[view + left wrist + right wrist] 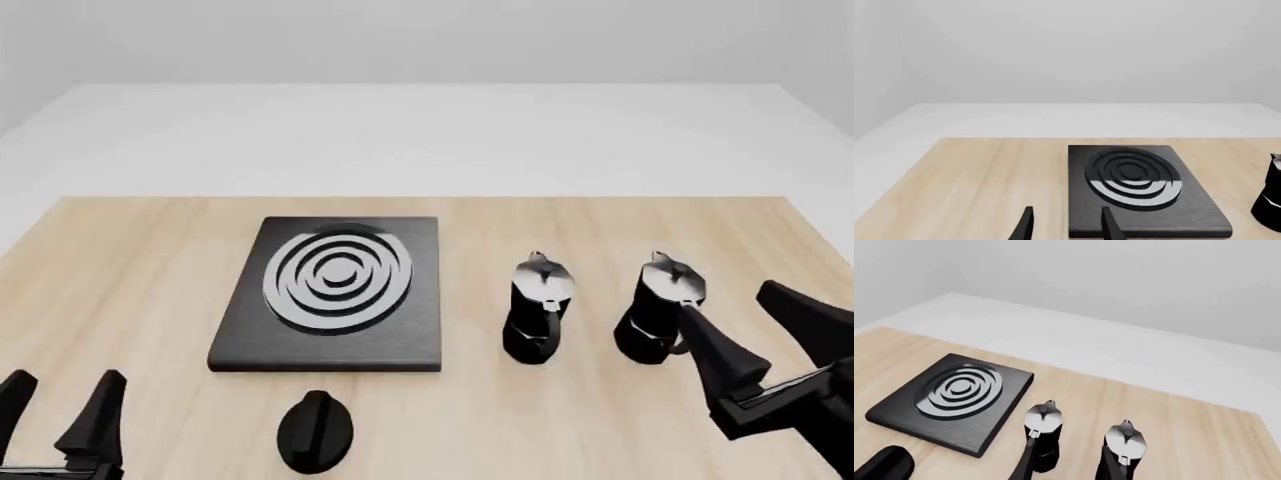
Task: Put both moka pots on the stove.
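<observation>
The stove point(416, 335) is a flat black slab with a silver ring burner, lying left of centre on the wooden table. Two black moka pots with silver lids stand upright to its right, one point(538, 312) nearer the stove and one point(654, 312) farther right. My right gripper point(725, 300) is open just right of the farther pot, holding nothing. Its wrist view shows both pots point(1043, 432) point(1124, 447) and the stove point(894, 412). My left gripper point(60, 405) is open at the front left, off the stove's near left corner point(1187, 217).
A low black oval knob point(316, 430) lies on the table in front of the stove, also in the right wrist view point(884, 465). One pot shows at the edge of the left wrist view point(1271, 195). The tabletop ends at a white floor behind.
</observation>
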Tool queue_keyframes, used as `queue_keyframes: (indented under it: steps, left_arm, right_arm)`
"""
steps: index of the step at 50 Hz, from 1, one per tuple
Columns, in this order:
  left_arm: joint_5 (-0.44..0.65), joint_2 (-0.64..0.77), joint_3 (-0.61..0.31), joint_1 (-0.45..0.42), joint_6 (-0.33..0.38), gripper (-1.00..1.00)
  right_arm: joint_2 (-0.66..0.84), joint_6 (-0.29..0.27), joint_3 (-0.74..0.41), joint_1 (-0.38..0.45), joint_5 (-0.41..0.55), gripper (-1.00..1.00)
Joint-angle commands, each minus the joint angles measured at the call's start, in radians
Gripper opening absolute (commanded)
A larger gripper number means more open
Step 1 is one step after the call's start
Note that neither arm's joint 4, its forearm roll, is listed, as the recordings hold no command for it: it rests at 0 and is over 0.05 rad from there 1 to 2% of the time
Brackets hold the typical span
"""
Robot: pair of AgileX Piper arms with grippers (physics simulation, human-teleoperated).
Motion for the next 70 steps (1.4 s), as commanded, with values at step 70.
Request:
queue_keyframes:
  steps: [70]
  left_arm:
    - [0.000, 0.000, 0.000, 0.000, 0.000, 1.00]
  right_arm:
    - [0.755, 0.163, -0.345, 0.089, 0.090, 1.00]
